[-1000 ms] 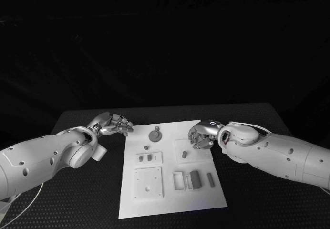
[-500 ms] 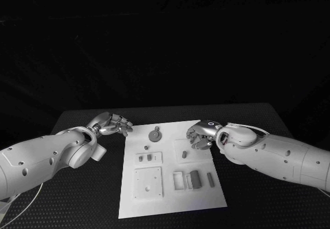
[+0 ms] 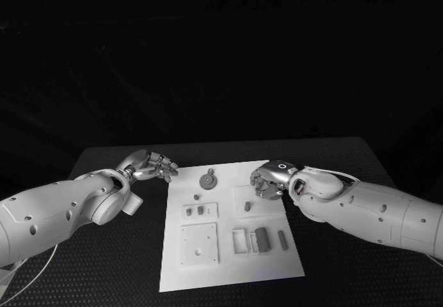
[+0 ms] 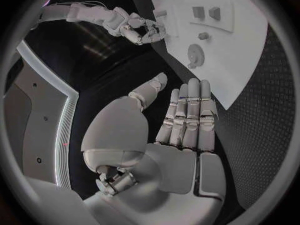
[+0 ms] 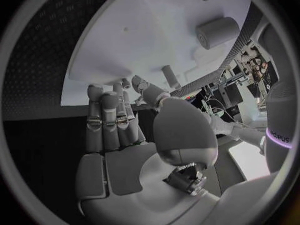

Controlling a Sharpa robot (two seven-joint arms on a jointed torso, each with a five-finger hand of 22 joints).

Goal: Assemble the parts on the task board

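Head view: white task board (image 3: 231,224) flat in the middle of the black table (image 3: 111,256), grey parts scattered over it. Round disc-shaped part (image 3: 209,182) near the far edge, small oval part (image 3: 248,206) further in, a dark bar-shaped part (image 3: 262,238) standing by the slotted block lower down. Right hand (image 3: 269,181) hanging over the far right corner of the board, fingers curled downward, nothing visibly in them; hard to say from here whether touching the board. Left hand (image 3: 152,166) off the board's far left corner, above bare table, holding nothing.

Left wrist view: left hand (image 4: 181,130) flat and loose, fingers straight and side by side, thumb apart, empty. Disc-shaped part (image 4: 195,53) just past the fingertips on the board (image 4: 250,60). Right hand (image 4: 139,27) further off at the board's edge, fingers bent.

Right wrist view: right hand (image 5: 119,130) with fingers bent close together, thumb off to the side, nothing pinched. Board (image 5: 144,35) right beyond the fingertips, a cylinder-like part (image 5: 217,32) and a smaller peg-like part (image 5: 170,77) further along.

Risk-wise, probably: nothing grasped yet, so a descent so near the corner could nudge or tip the board, shifting every part. Small smooth parts also likely to skid or roll away under a sloppy pinch.
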